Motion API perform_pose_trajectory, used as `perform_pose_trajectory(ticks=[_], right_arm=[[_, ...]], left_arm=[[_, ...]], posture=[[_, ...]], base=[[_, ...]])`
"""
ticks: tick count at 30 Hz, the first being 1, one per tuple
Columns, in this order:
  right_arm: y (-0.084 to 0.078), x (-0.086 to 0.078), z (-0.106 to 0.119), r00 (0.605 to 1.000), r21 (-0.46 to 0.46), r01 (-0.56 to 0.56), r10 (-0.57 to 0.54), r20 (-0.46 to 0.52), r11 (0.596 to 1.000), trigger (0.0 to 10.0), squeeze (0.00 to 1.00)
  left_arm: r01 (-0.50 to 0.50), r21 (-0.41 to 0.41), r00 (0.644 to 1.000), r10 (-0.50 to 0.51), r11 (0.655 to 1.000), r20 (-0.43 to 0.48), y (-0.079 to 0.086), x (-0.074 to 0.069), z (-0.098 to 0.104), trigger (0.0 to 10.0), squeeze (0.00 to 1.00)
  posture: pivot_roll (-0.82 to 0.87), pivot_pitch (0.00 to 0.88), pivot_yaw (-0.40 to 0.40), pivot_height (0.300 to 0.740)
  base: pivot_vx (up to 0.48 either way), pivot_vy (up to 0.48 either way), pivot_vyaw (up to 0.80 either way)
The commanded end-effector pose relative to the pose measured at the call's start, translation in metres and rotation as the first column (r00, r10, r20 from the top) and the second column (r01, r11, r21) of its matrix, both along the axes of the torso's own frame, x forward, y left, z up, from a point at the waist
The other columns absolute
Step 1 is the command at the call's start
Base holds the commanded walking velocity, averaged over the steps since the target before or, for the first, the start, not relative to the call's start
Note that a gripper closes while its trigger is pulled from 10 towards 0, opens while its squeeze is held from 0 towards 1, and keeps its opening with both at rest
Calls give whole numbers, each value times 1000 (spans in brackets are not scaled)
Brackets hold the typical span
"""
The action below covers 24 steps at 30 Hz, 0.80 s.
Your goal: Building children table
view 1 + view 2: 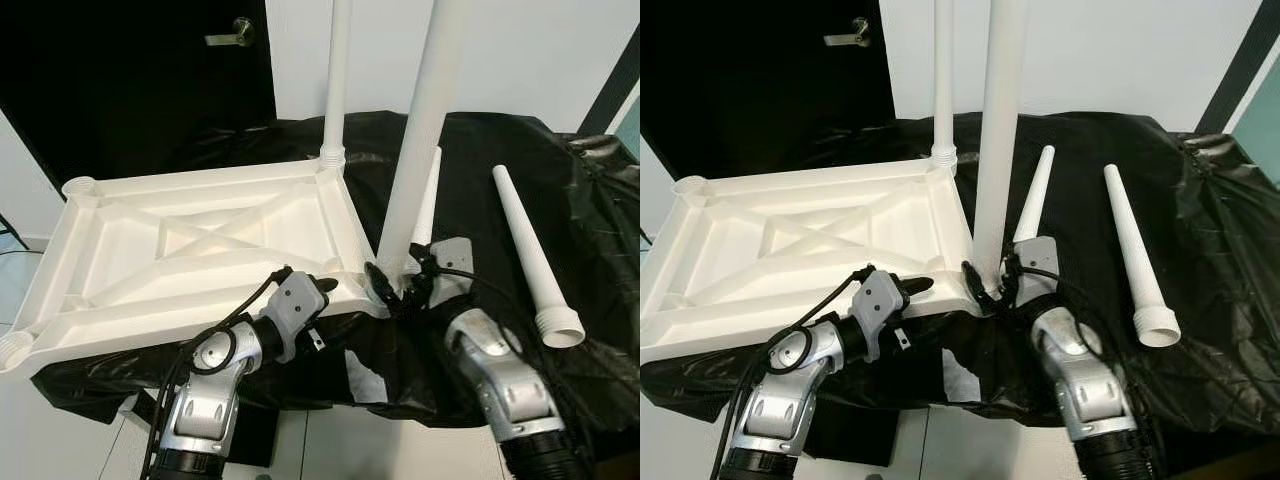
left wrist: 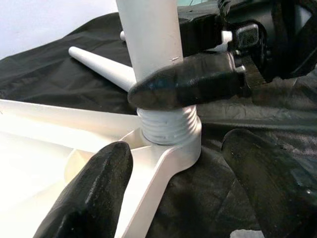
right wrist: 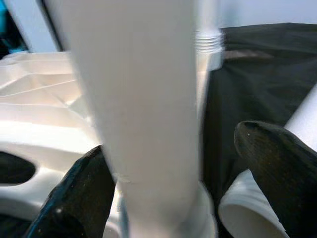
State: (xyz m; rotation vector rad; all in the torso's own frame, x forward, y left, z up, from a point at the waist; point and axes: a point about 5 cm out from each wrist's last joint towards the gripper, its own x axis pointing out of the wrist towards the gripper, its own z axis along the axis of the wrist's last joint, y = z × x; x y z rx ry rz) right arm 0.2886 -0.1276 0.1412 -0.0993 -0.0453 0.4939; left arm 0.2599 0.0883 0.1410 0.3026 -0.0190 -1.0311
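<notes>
White ribbed table frame (image 1: 190,245), upside down on black-draped tabletop (image 1: 600,240). Two legs upright in right corner sockets; right tool (image 1: 392,290) clamped on near leg (image 1: 415,150). Left tool (image 2: 173,193) apart.

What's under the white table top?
A black sheet lies under the upside-down table top, spread over whatever it rests on. The sheet hides that support, so I can't tell what it is. Two loose legs lie on the sheet beside it.

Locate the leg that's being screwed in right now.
Near leg stands upright in the upturned tabletop's near right corner socket, right gripper at its base, two loose legs lying to its right.
</notes>
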Motion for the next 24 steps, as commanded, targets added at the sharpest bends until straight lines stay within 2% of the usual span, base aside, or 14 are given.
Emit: perform_pose_trajectory(ticks=[1, 2, 4, 6, 7, 8, 10, 14, 15, 18, 19, 24], right_arm=[[-1, 5, 1, 998, -23, -60, 60, 4, 998, 10000, 0], [-1, 5, 1, 998, -23, -60, 60, 4, 998, 10000, 0], [1, 16, 4, 983, -82, -181, 181, -11, 980, 10000, 0], [1, 16, 4, 983, -82, -181, 181, -11, 980, 10000, 0], [3, 20, 5, 974, -112, -228, 227, -20, 967, 10000, 0], [3, 20, 5, 974, -112, -228, 227, -20, 967, 10000, 0], [5, 31, 3, 963, -154, -269, 267, -37, 951, 10000, 0], [5, 35, -1, 955, -150, -297, 292, -54, 943, 10000, 0], [6, 36, -2, 952, -146, -306, 300, -59, 941, 1804, 0], [6, 36, -3, 951, -144, -310, 304, -62, 940, 1804, 0], [7, 36, -4, 949, -145, -316, 309, -67, 938, 0, 0], [4, 36, -9, 940, -123, -339, 332, -79, 933, 0, 0]], left_arm=[[-159, -18, 986, 160, 987, 40, 4, 8, 3, 10000, 0], [-159, -18, 986, 160, 987, 40, 4, 8, 3, 10000, 0], [-158, -11, 986, 159, 987, 44, 5, 9, 3, 10000, 0], [-158, -11, 986, 159, 987, 44, 5, 9, 3, 10000, 0], [-158, -9, 986, 158, 987, 45, 5, 9, 4, 10000, 0], [-158, -9, 986, 158, 987, 45, 5, 9, 4, 10000, 0], [-162, -5, 985, 162, 987, 54, 5, 9, 5, 10000, 0], [-180, -11, 982, 180, 984, 60, 7, 9, 7, 10000, 0], [-186, -11, 981, 186, 983, 61, 8, 9, 7, 10000, 0], [-189, -11, 980, 189, 982, 62, 8, 9, 7, 10000, 0], [-192, -11, 979, 193, 981, 61, 9, 8, 7, 10000, 0], [-196, -11, 979, 196, 981, 56, 10, 7, 6, 10000, 0]], posture=[[-18, 0, 3, 740], [-18, 0, 3, 740], [-10, 0, 6, 740], [-10, 0, 6, 740], [-8, 0, 5, 740], [-8, 0, 5, 740], [11, 0, -8, 740], [26, 0, -18, 740], [32, 0, -22, 740], [32, 0, -22, 740], [34, 0, -23, 740], [27, 0, -20, 740]], base=[[0, 0, 0], [0, 0, 0], [0, 0, 0], [0, 0, 0], [0, 0, 0], [0, 0, 0], [0, 0, 0], [0, 0, 0], [0, 0, 0], [0, 0, 0], [0, 0, 0], [0, 0, 0]])
